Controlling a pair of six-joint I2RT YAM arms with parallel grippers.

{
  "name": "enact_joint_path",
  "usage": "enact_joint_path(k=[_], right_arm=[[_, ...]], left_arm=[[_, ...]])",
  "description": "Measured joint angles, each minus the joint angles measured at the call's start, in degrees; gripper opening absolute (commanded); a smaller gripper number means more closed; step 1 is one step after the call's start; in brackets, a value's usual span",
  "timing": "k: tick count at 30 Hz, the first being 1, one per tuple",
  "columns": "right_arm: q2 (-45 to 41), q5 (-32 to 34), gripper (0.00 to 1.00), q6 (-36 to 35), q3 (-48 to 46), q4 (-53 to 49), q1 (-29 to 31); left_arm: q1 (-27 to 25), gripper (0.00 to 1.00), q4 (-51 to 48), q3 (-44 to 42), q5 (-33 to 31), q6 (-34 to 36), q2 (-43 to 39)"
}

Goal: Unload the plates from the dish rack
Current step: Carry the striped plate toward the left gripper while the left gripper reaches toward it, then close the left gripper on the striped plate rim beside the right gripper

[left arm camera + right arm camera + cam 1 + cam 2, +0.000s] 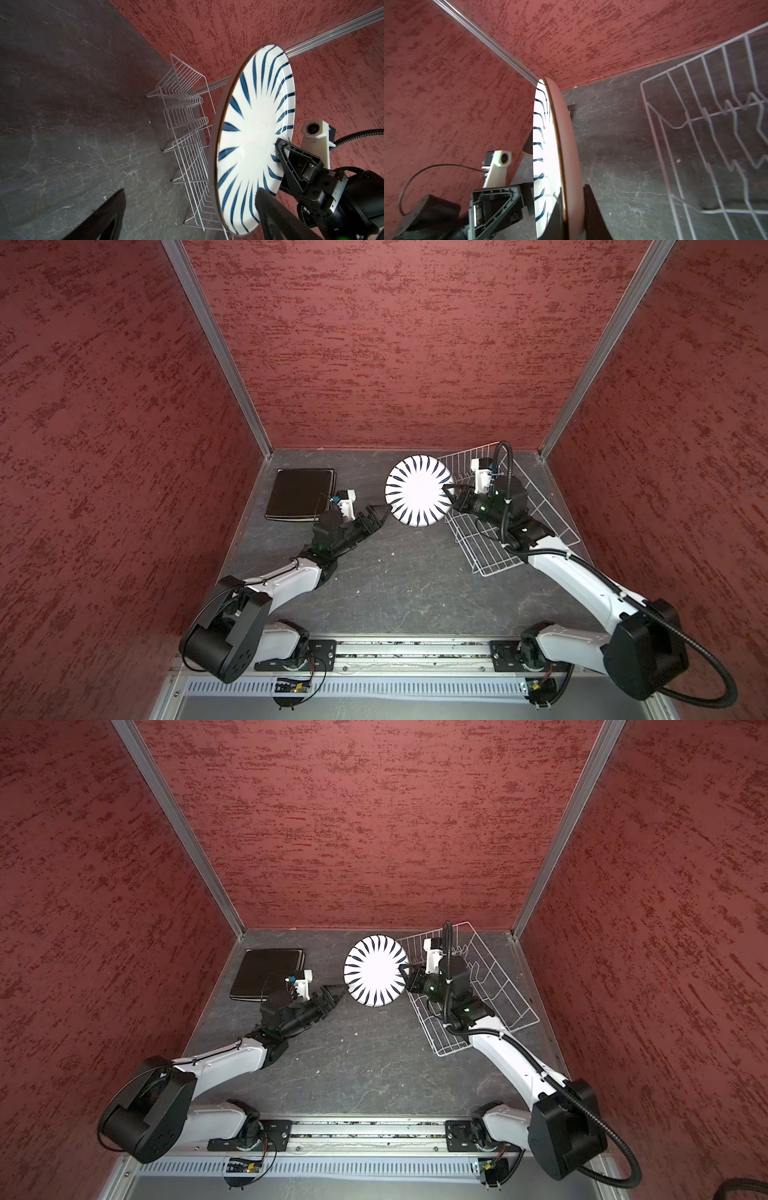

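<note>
Right gripper [449,492] pinches the round plate [417,490] by its rim, lifted off the table between empty rack [492,558] and plate stack [299,494]. Left gripper [382,514] gapes wide near its opposite edge. Risk: glossy rim likely slips from the one-sided pinch, and the plate drops.

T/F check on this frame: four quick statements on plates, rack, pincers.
1. The right pincer grips the round plate by its rim. True.
2. The left pincer is shut. False: it is open, close to the round plate's edge.
3. A square plate stands in the rack. False: no plate shows in it; the squares lie in a stack on the table.
4. A black plate tops the stack. True.
</note>
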Motion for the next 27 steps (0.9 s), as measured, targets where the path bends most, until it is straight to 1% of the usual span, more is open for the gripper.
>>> enact_joint_path(k=[6,12,14,19,23,27], right_arm=[[0.8,-3.7,0.0,3.9,-1.1,5.0,-0.7],[1.4,-5.8,0.0,6.8,-2.7,8.8,-1.1],[1.7,-6.4,0.0,7.3,-2.9,9.5,-1.1],[2.2,-7.3,0.0,8.1,-4.0,11.0,-1.3],[3.1,-8.0,0.0,8.9,-4.6,12.2,-1.4],[3.7,-9.0,0.0,9.9,-5.2,13.1,-1.4]], left_arm=[[0.0,0.9,1.5,0.2,1.1,-0.2,0.2],[0.0,0.77,3.2,0.6,2.4,-1.1,0.8],[0.0,0.71,4.1,0.7,2.8,-1.4,1.3],[0.0,0.6,6.2,0.8,3.7,-2.1,2.3],[0.0,0.57,7.3,1.1,4.1,-2.4,3.2],[0.1,0.51,8.1,1.2,4.2,-3.0,3.5]])
